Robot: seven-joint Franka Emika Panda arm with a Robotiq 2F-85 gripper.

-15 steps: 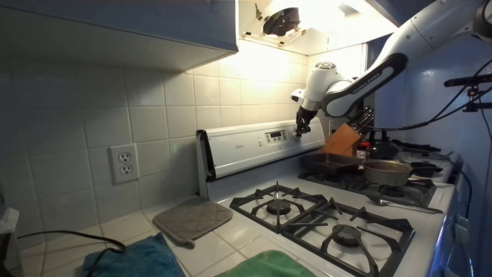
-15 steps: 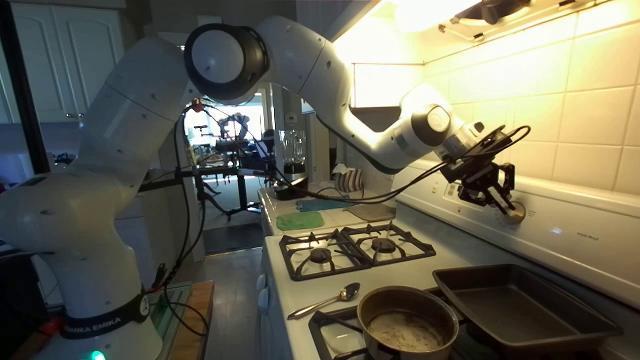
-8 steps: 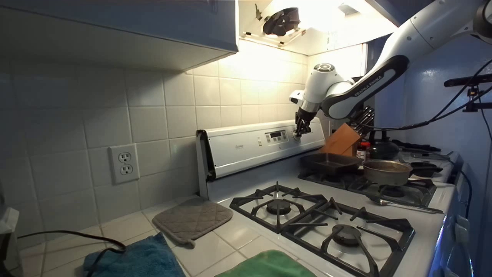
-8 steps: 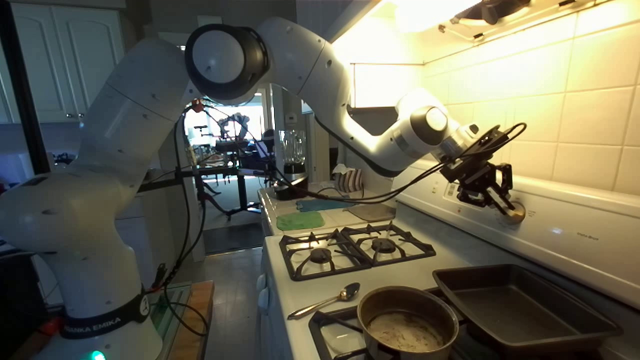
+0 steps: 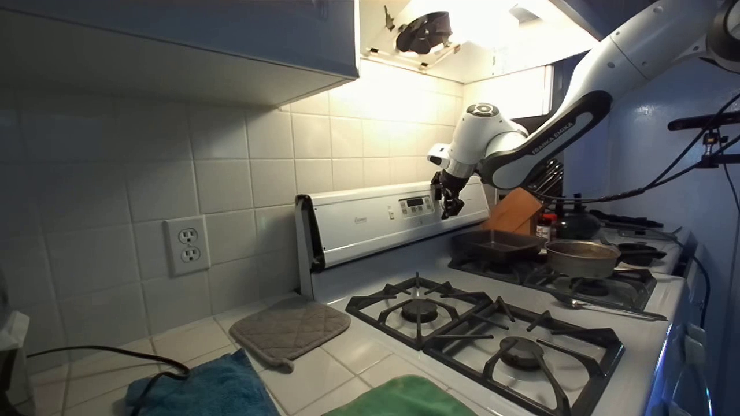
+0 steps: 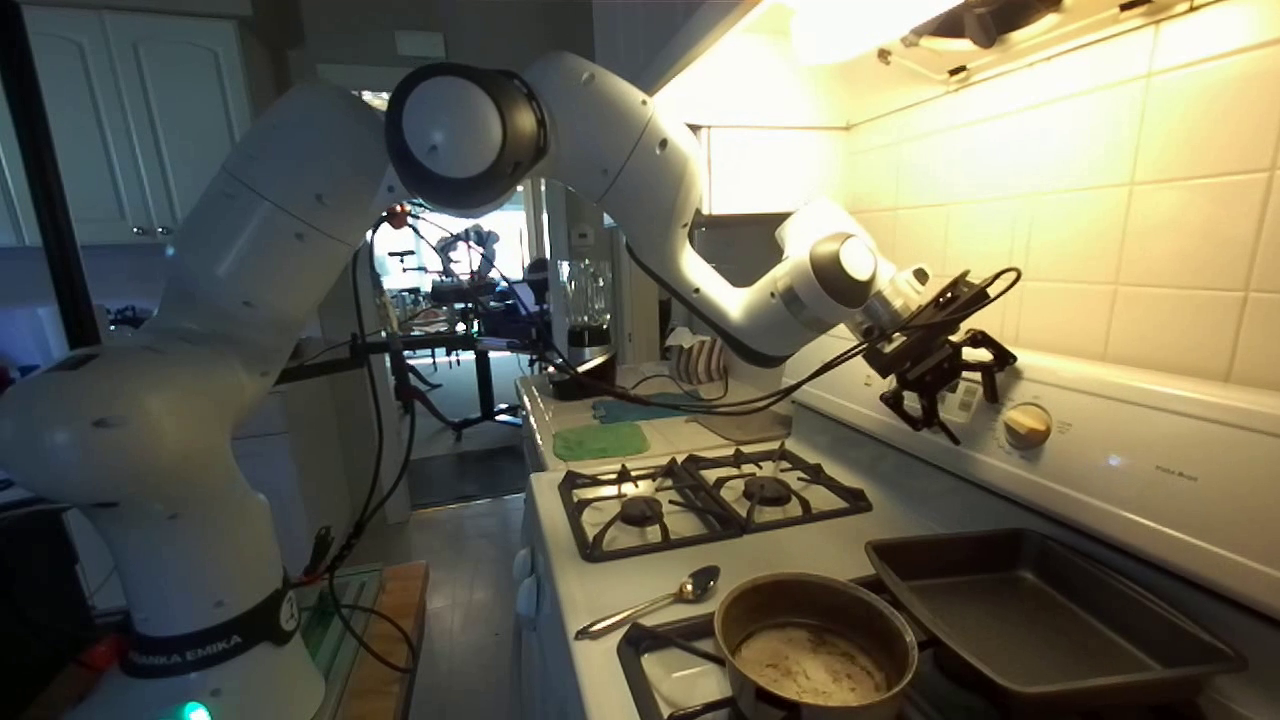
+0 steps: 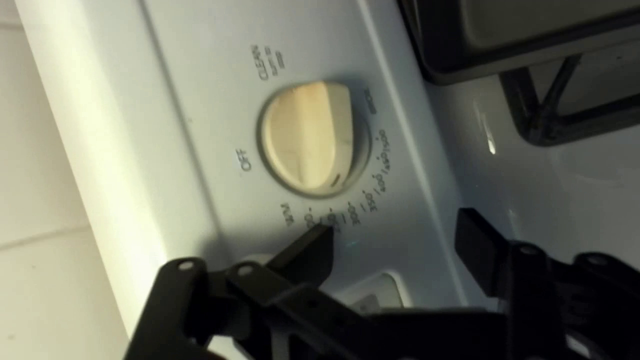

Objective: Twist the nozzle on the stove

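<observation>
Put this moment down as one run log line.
hand: open, apart from knob | mark: roughly toward printed 300 | stove: baking pan and saucepan on it

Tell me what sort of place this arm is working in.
A kitchen, probably in a home: a white stove, a saucepan standing on it, and a knife block nearby show it.
</observation>
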